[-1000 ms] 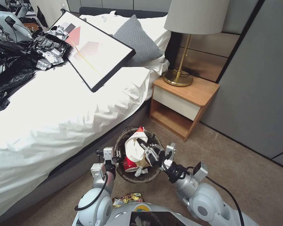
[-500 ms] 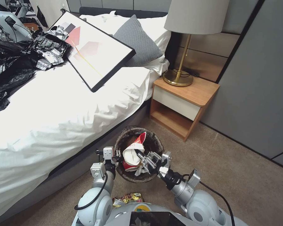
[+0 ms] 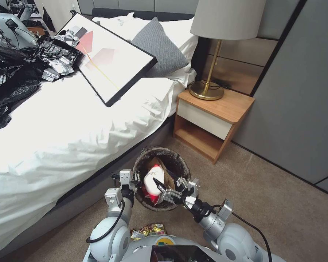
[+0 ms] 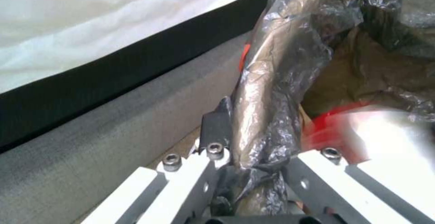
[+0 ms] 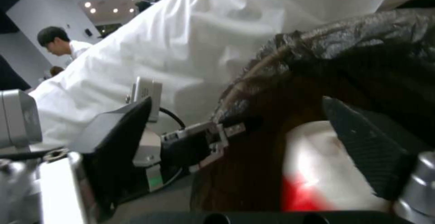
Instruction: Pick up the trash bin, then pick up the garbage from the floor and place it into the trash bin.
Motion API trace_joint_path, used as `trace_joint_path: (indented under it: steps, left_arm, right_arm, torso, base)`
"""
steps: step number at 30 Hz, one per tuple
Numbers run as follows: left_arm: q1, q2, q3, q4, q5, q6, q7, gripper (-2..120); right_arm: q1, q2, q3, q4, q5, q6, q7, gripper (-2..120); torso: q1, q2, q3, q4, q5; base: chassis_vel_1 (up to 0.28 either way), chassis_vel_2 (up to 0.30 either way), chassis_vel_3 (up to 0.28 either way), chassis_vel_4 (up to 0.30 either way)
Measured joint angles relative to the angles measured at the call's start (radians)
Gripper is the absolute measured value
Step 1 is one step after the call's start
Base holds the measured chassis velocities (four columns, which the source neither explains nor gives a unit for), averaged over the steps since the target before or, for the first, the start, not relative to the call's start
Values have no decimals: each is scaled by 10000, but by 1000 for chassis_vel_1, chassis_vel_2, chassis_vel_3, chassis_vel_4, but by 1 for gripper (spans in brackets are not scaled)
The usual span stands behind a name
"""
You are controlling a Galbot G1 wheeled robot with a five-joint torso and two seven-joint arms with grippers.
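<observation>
The trash bin (image 3: 163, 150), lined with a dark bag, hangs just above the carpet beside the bed. My left gripper (image 3: 135, 183) is shut on its near-left rim; the left wrist view shows its fingers (image 4: 217, 123) pinching the crinkled liner of the trash bin (image 4: 267, 91). My right gripper (image 3: 167, 186) stands open over the bin's near edge, with its dark pads (image 5: 362, 149) spread wide. A red-and-white paper cup (image 3: 152, 180) (image 5: 317, 162) lies loose inside, next to a tan paper bag (image 3: 164, 171). A yellow snack wrapper (image 3: 148, 230) lies on the floor by my base.
The bed (image 3: 80, 138) runs along the left, carrying a framed picture (image 3: 113, 62) and a heap of black bags (image 3: 14, 76). A wooden nightstand (image 3: 211, 120) with a lamp (image 3: 211, 54) stands behind the bin. Open carpet (image 3: 280, 203) stretches to the right.
The right gripper has opened and moved down. The red-and-white cup it held above the bin has dropped inside. The left gripper and the bin have stayed put.
</observation>
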Motion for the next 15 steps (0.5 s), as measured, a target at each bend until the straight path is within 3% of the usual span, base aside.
trace_joint_path:
  steps: [4,9,15]
  left_arm:
    - [10,5,2,-42,1,3,-1,3]
    - [6,8,5,-108,3,10,-2,3]
    - [8,15,-5,-109,5,11,-4,3]
  right_arm:
    - [-80,-48,-14,72,-138,-18,373,99]
    - [-162,-67,5,309,-636,-371,1675,100]
    - [-429,-78,191,481,-932,-376,1766,100]
  torso:
    - [0,0,0,0,0]
    - [0,0,0,0,0]
    - [0,0,0,-1,0]
  base:
    - [0,0,0,0]
    - [0,0,0,0]
    - [0,0,0,0]
